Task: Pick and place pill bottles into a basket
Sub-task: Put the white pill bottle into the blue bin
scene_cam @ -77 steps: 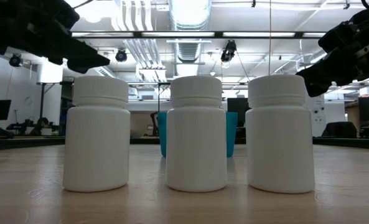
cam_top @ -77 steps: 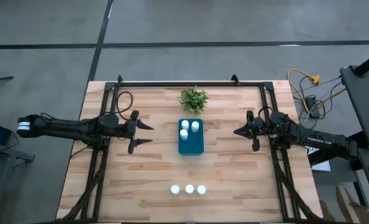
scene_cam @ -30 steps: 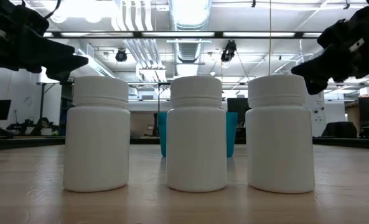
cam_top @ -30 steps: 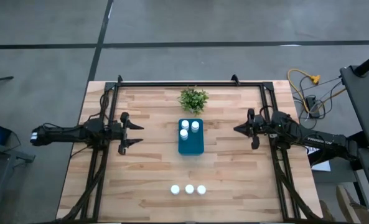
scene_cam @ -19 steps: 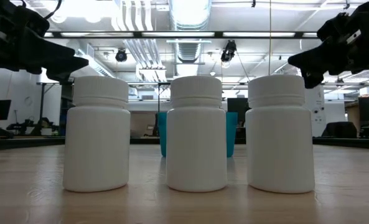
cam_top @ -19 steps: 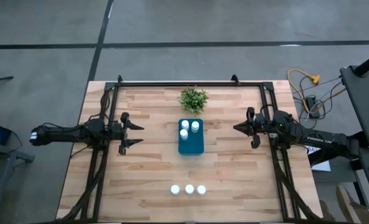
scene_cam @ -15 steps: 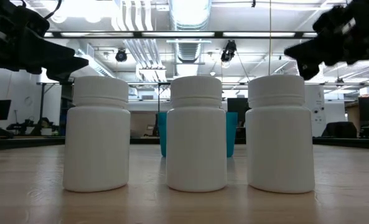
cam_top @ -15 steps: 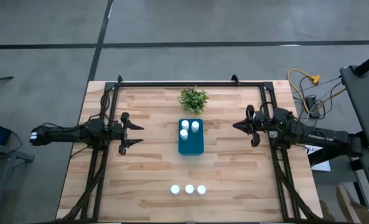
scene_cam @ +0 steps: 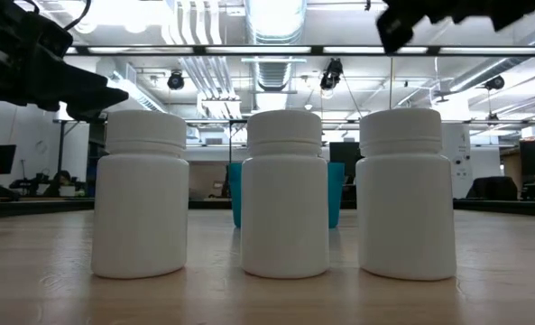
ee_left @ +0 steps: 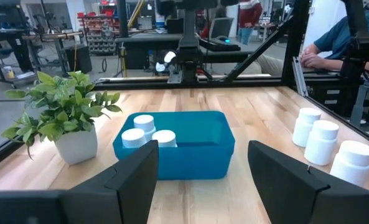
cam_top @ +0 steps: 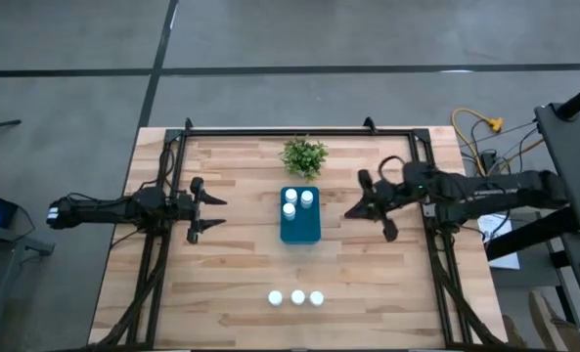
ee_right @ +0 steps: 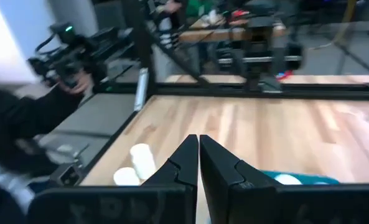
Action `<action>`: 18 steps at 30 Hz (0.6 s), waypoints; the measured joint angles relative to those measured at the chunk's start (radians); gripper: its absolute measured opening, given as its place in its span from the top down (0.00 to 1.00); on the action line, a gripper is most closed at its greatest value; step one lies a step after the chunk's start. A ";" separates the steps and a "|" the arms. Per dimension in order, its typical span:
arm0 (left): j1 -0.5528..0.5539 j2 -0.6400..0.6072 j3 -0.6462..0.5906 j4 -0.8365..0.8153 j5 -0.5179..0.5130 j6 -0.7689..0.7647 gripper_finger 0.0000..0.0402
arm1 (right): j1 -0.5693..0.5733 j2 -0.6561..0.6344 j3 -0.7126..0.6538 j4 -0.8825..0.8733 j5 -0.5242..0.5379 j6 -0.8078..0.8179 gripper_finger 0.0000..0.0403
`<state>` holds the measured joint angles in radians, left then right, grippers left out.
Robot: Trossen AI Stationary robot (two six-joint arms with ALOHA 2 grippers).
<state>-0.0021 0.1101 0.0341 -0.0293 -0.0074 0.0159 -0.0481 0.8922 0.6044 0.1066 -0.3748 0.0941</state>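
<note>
We raise our right arm, left pincer (cam_top: 214, 212) spread and right pincer (cam_top: 352, 213) clenched empty beside the teal-blue plastic basket (cam_top: 300, 228) mid-table, while three small white plastic pill bottles (cam_top: 296, 297) by the near edge look light, rigid, best gripped around their bodies.

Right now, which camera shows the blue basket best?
The left wrist view: the basket fills the middle, its whole front wall visible and three pill bottles inside. The high view shows it small from above, in the table's middle. The low view shows only teal slivers behind the middle bottle. The right wrist view catches just a corner.
</note>
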 joint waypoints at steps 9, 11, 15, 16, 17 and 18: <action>0.000 0.002 0.000 -0.010 0.003 0.017 0.56 | 0.102 0.231 0.214 -0.086 0.010 -0.056 0.98; 0.000 0.001 0.000 -0.011 0.006 0.017 0.65 | 0.103 0.264 0.244 -0.127 0.012 -0.039 0.98; -0.001 0.001 0.000 -0.013 0.017 0.024 0.84 | 0.103 0.325 0.291 -0.188 0.012 0.001 0.98; -0.001 0.003 0.000 -0.013 0.018 0.029 0.88 | 0.103 0.341 0.303 -0.198 0.012 0.009 0.98; -0.001 0.003 0.000 -0.014 0.019 0.036 0.92 | 0.103 0.357 0.315 -0.207 0.012 0.017 0.98; -0.001 0.003 0.000 -0.014 0.020 0.042 0.96 | 0.106 0.372 0.327 -0.221 0.012 0.025 0.98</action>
<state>-0.0029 0.1127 0.0341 -0.0429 0.0124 0.0578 0.0577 1.2641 0.9315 -0.1148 -0.3630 0.1189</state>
